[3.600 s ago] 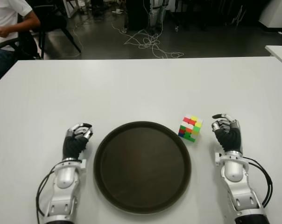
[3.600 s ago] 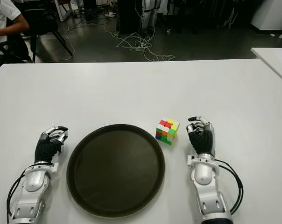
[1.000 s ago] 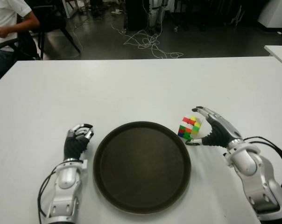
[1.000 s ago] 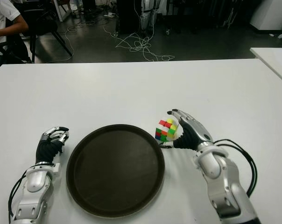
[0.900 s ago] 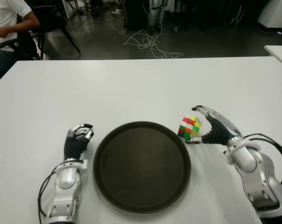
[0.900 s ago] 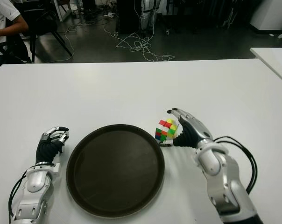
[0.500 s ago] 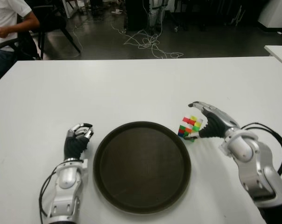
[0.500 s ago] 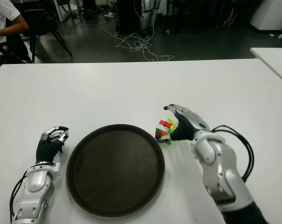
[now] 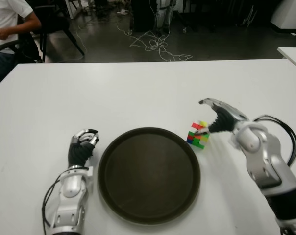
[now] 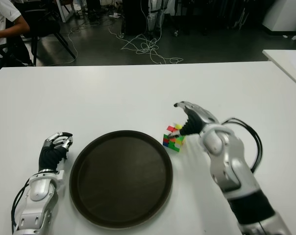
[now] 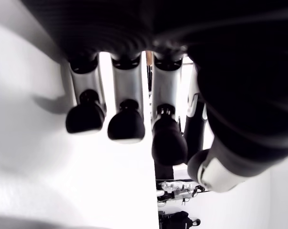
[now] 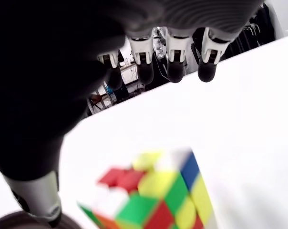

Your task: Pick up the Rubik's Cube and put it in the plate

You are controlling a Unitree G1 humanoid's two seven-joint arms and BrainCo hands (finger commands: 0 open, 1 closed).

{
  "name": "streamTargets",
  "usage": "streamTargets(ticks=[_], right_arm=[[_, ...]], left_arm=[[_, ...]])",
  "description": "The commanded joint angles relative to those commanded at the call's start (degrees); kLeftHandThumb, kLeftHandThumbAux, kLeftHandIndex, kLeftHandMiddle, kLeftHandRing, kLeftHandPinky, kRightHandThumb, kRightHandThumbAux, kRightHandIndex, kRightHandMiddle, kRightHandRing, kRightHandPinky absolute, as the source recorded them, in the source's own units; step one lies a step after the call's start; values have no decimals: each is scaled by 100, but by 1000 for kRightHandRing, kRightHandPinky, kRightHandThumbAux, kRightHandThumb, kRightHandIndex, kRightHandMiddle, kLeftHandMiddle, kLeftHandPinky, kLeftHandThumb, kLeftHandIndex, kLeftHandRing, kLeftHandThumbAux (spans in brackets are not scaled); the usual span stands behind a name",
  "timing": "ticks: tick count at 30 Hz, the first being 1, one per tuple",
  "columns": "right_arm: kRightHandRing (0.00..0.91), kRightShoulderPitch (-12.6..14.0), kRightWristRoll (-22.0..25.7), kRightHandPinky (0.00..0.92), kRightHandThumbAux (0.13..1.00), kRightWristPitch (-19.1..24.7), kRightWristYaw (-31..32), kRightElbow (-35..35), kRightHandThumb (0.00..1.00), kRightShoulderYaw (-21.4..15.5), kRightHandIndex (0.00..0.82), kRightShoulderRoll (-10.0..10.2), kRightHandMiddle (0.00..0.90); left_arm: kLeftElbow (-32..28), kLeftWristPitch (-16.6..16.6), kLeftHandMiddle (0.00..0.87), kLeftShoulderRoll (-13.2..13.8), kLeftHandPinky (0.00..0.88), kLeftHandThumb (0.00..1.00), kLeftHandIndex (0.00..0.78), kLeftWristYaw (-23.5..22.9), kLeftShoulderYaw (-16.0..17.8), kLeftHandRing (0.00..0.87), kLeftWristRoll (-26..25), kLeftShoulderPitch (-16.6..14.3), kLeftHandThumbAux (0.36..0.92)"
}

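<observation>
The Rubik's Cube (image 9: 197,135) stands on the white table (image 9: 138,93), just off the far right rim of the round dark plate (image 9: 148,176), which holds nothing. My right hand (image 9: 203,117) hovers over the cube, open, its fingers (image 12: 175,67) stretched out beyond the cube's top and its thumb (image 12: 34,200) down on the plate side. In the right wrist view the cube (image 12: 156,198) lies under the palm, with a gap to the fingers. My left hand (image 9: 81,147) shows to the left of the plate, its fingers (image 11: 125,124) curled on nothing.
A person (image 9: 8,22) sits on a chair beyond the table's far left corner. Cables (image 9: 155,44) lie on the dark floor behind the table. The corner of a second white table (image 9: 292,54) shows at the right.
My right hand has swung from beside the cube to over it, rising and reaching farther forward. The cube, plate and left hand have not moved.
</observation>
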Motion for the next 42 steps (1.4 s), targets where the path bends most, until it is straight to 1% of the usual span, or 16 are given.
streamTargets(ticks=[3,6,10,15,21,25,30,34,36,39,42], right_arm=[[29,-30,10,2,741,-16,-63,50,0,16,13,7,23],[27,-76,31,0,750,-69,-176,135,0,17,15,58,23],[25,-130,86,2,782,-176,-300,265,0,5,19,117,21],[27,-205,91,9,788,-245,-353,429,0,40,24,162,21],[42,-228,74,23,812,-353,-467,630,0,93,28,205,31],[28,-250,-9,4,796,-356,-493,755,0,180,26,191,19],[29,-271,-29,0,771,-328,-504,825,0,260,26,193,25],[29,-231,81,1,754,-397,-581,840,0,248,27,265,28],[29,-241,87,4,751,-380,-560,832,0,268,28,290,30],[31,-254,5,10,748,-224,-443,703,0,333,28,323,34],[31,-266,-78,9,755,-45,-249,594,0,405,21,283,32]], left_arm=[[21,-10,798,6,794,710,442,14,-7,814,30,1,708],[40,-46,798,5,792,710,443,19,-8,815,56,1,708],[40,-112,800,-5,793,711,443,19,-9,816,67,23,707],[28,-127,803,-6,793,711,443,-4,-12,818,49,37,707],[20,-175,801,10,799,711,443,-75,-25,819,16,61,706],[38,-187,802,35,797,711,444,-104,-27,819,18,66,707],[72,-194,801,60,791,712,443,-110,-37,816,47,64,707],[110,-213,800,65,790,712,443,-68,-36,814,78,55,707],[132,-226,800,65,790,711,443,-43,-35,813,96,49,707],[175,-258,800,71,791,711,444,-39,-33,814,108,37,707],[231,-303,801,81,792,712,444,-55,-26,815,97,19,707]])
